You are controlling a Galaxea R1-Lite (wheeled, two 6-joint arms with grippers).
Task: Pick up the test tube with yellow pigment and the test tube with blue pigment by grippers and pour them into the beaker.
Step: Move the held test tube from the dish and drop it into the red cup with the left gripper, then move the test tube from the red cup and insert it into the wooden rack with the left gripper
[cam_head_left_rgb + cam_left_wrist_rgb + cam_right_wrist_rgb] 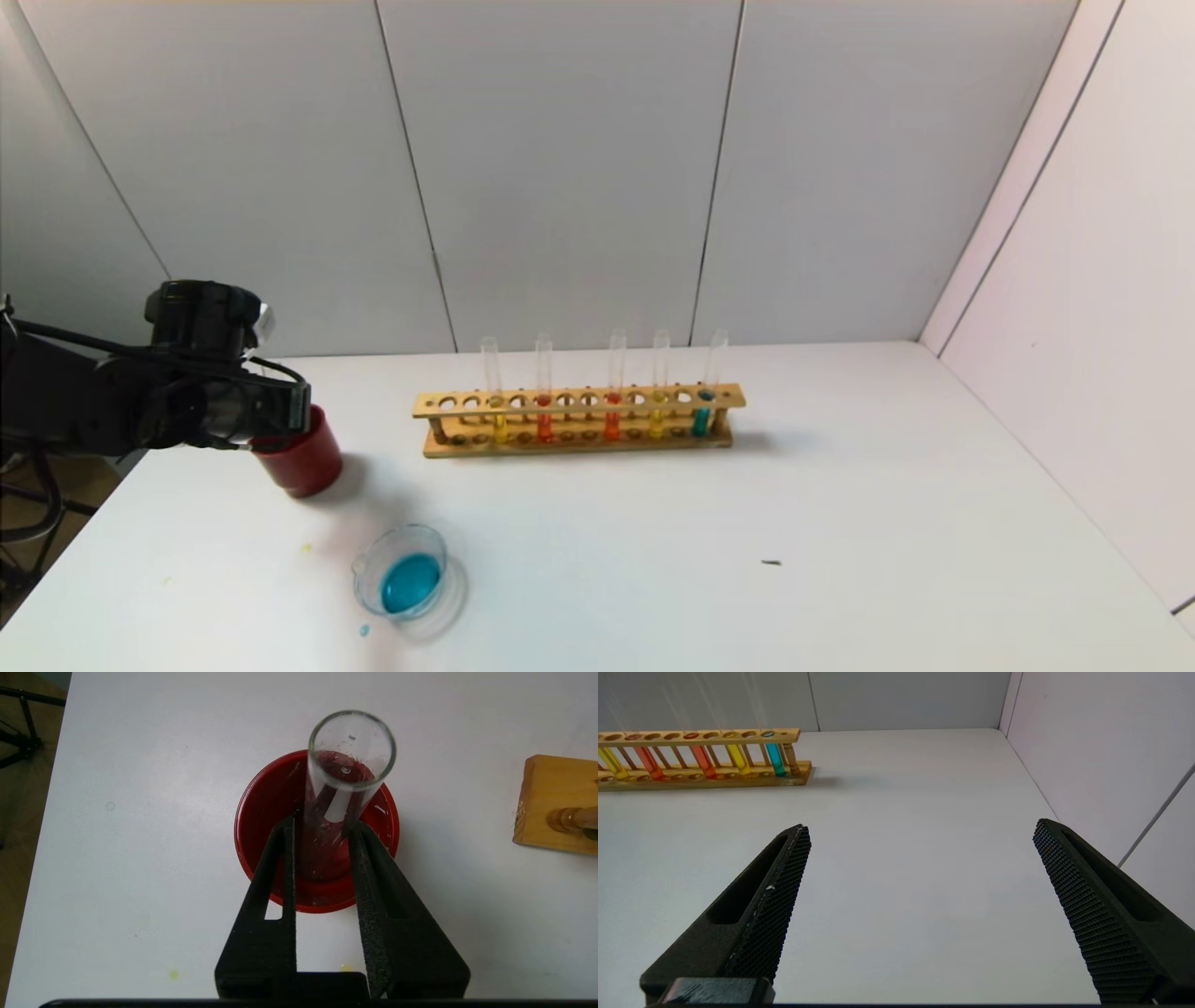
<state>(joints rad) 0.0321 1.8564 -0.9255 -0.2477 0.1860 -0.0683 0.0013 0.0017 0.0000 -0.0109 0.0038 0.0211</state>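
My left gripper (275, 409) hovers over a dark red cup (303, 464) at the table's left. An empty clear test tube (348, 760) leans inside the red cup (268, 812). The left gripper (322, 823) stands slightly open around it, with a thin gap on one side. The beaker (409, 581) sits near the front and holds blue liquid. In the wooden rack (579, 441) stand two test tubes with yellow liquid (498, 425) (657, 422) and one with teal-blue liquid (702, 417). The right gripper (920, 828) is wide open over bare table, away from the rack (705, 780).
Two orange-red tubes (544, 422) (612, 420) also stand in the rack. Small yellow spots (305, 548) and a blue drop (364, 630) mark the table near the beaker. Walls close the back and right sides. The table's left edge (51, 812) is near the cup.
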